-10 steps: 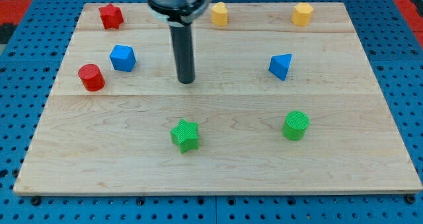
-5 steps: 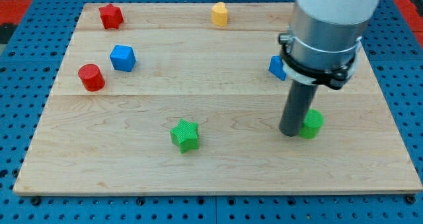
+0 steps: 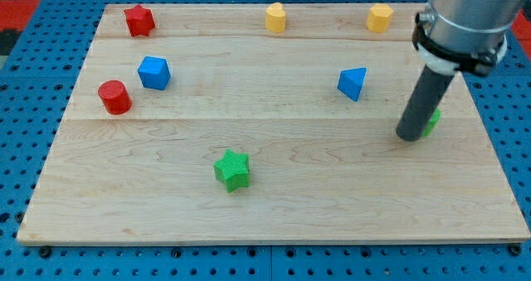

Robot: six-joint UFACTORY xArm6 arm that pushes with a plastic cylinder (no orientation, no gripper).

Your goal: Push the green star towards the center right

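Observation:
The green star (image 3: 232, 169) sits on the wooden board (image 3: 274, 206) a little left of centre near the view's bottom. My tip (image 3: 409, 136) is far to its right, near the board's right edge. The tip touches a green cylinder (image 3: 431, 122), which is mostly hidden behind the rod. The rod stands upright and the arm's body fills the view's top right corner.
A red star (image 3: 139, 20) and a red cylinder (image 3: 114, 97) are at the left, with a blue block (image 3: 153, 72) between them. Two yellow blocks (image 3: 275, 17) (image 3: 379, 17) stand along the top edge. A blue triangular block (image 3: 352, 83) is right of centre.
My tip swept from the board's upper middle to the right side and pushed the green cylinder up and to the right. The green star has not moved.

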